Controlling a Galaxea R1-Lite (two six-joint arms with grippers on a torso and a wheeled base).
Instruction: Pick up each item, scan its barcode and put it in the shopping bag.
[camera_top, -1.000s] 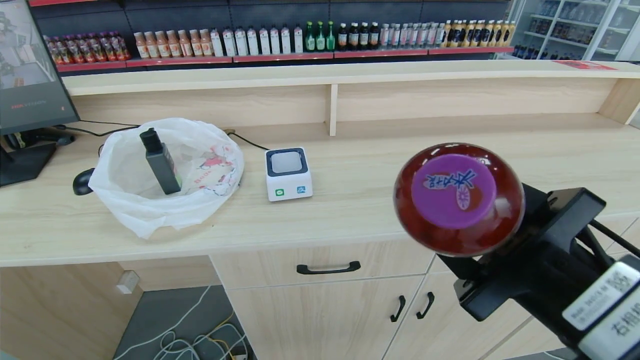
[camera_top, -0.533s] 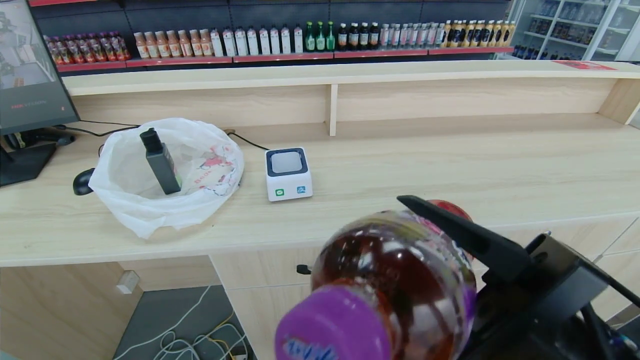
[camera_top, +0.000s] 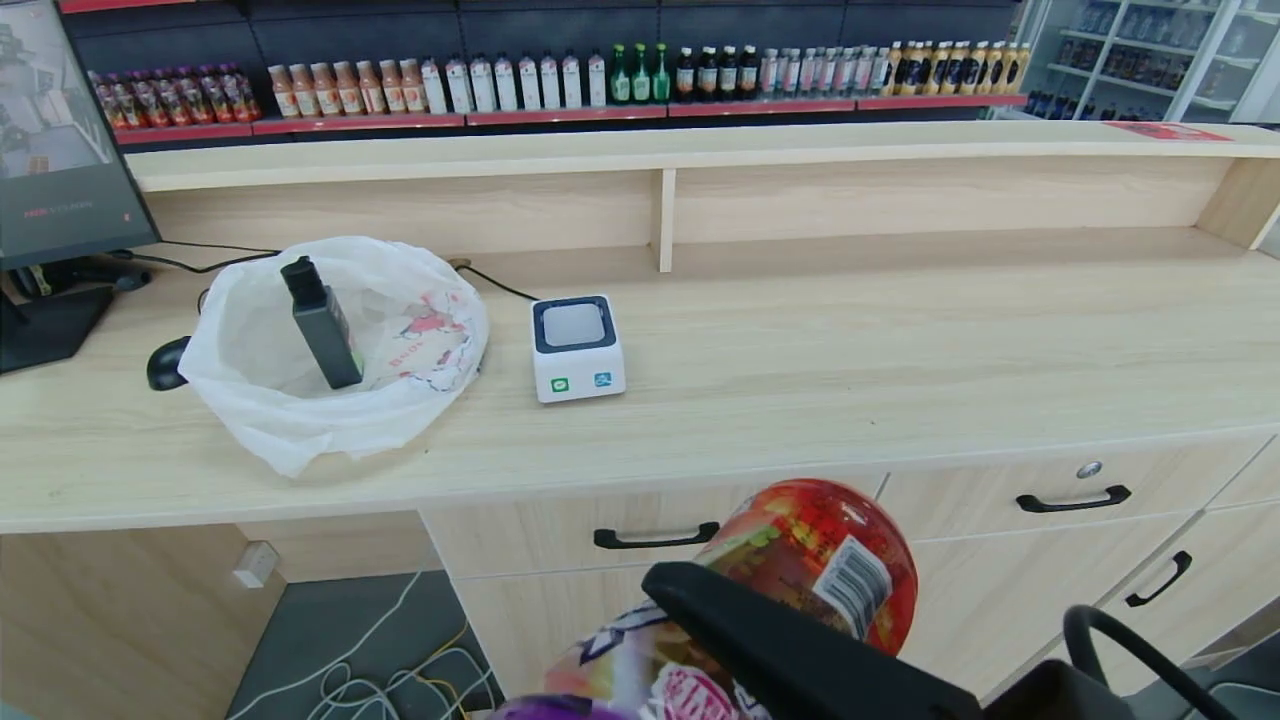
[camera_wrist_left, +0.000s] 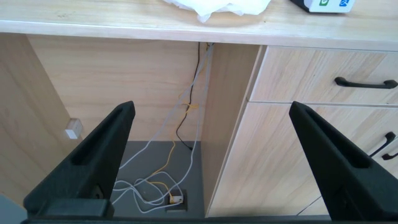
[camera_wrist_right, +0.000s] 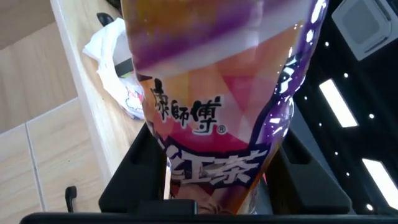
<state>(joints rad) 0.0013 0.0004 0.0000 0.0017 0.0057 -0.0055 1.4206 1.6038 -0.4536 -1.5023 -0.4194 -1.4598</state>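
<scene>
The red tea bottle (camera_top: 810, 545) is held high on the near side of the counter, off the tabletop (camera_top: 850, 340) and well apart from the white scanner (camera_top: 577, 346). It's gripped by the right gripper (camera_wrist_right: 217, 177), with the fingers closed on the labelled body. From the head camera one black finger (camera_top: 790, 650) is seen lying across it; the other is hidden behind the bottle. The purple cap (camera_top: 560, 710) is mostly cut off at the frame edge, so not much can be made out there. A barcode (camera_top: 855, 590) is seen on the upper side of the label. From the right wrist, both ends of the bottle are cut off.

The left gripper (camera_wrist_left: 211, 155) is parked at about tabletop height, fingers spread wide with nothing between them.

The shopping bag (camera_top: 250, 400) is slumped open on the tabletop beside the scanner, with a dark grey item (camera_top: 322, 325) standing tilted inside; its base is hidden by the bag's folds. A black mouse (camera_top: 165, 362) is half covered behind the bag.
</scene>
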